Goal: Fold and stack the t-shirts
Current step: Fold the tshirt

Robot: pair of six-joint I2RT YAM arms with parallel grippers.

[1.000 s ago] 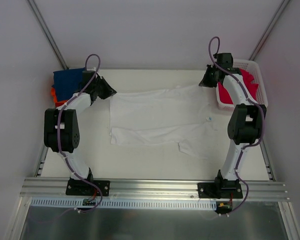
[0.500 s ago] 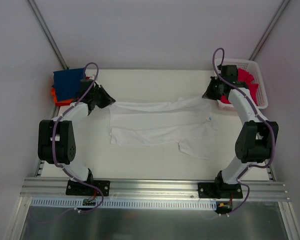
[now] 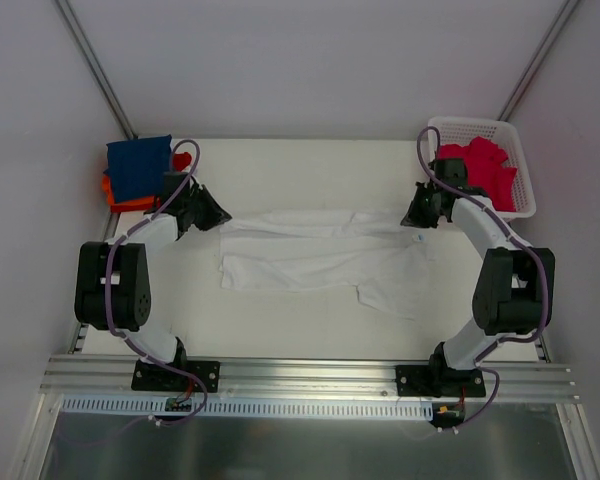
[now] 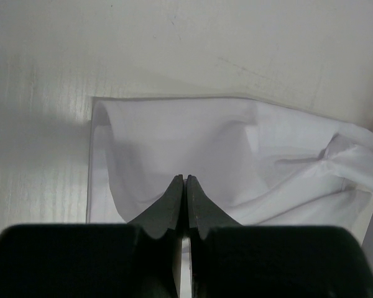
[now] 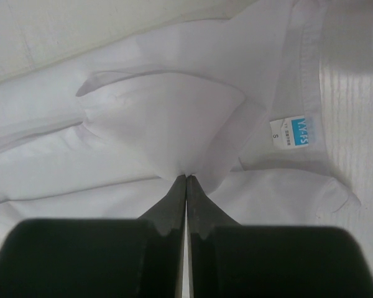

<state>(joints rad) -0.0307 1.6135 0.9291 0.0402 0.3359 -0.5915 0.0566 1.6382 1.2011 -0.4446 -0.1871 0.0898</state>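
Top external: squeezing the white t-shirt (image 3: 310, 255) tight in the left gripper (image 3: 222, 219) and the right gripper (image 3: 410, 220), stretching it between the two tips, maybe slipping out or folding crooked if tugging one side harder.

The orange shirt (image 3: 120, 204) at the upper left of the overhead view lies mostly hidden under the navy shirt (image 3: 138, 167). In the left wrist view the white shirt (image 4: 236, 155) runs off the right edge. Most print on its neck label (image 5: 290, 131) is too small to read.
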